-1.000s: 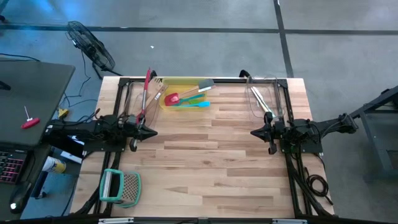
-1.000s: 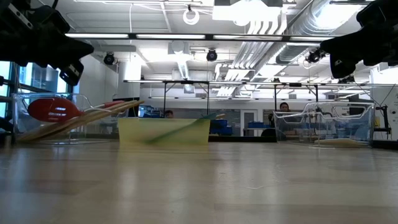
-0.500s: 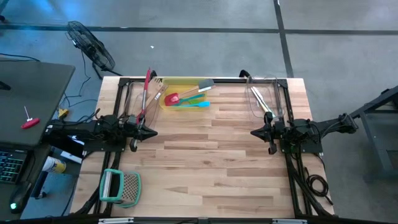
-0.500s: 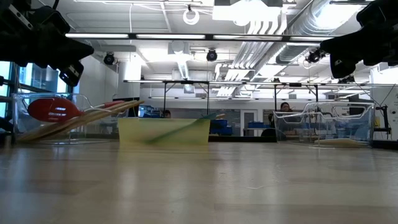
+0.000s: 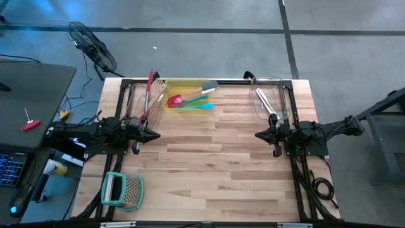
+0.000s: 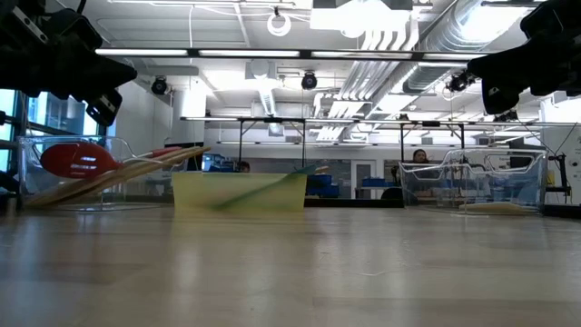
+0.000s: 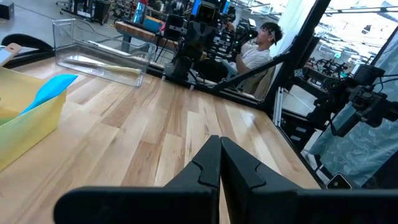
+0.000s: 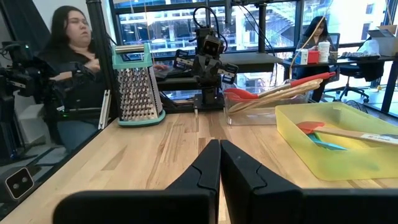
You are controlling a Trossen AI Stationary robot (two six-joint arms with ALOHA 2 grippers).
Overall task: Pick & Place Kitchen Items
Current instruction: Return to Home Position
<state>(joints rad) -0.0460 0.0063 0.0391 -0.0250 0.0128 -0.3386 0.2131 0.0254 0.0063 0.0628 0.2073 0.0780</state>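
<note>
Nothing moved: left end effector (image 5: 155, 135) and right end effector (image 5: 257, 134) clenched, empty; kitchen items (image 5: 176, 100) lie beyond, seemingly all binned.

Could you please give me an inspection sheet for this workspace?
Surface: wooden table, no loose utensils on it.
Job's things: spatulas in the yellow bin; red spoon and wooden utensils in the left clear bin; tongs in the right clear bin.
Clutter: grater at the left edge.
Grippers: left gripper and right gripper at the sides, jaws shut, empty.
Cables: coil by the right arm's base.
Surroundings: floor fan; seated person beyond the table.
</note>
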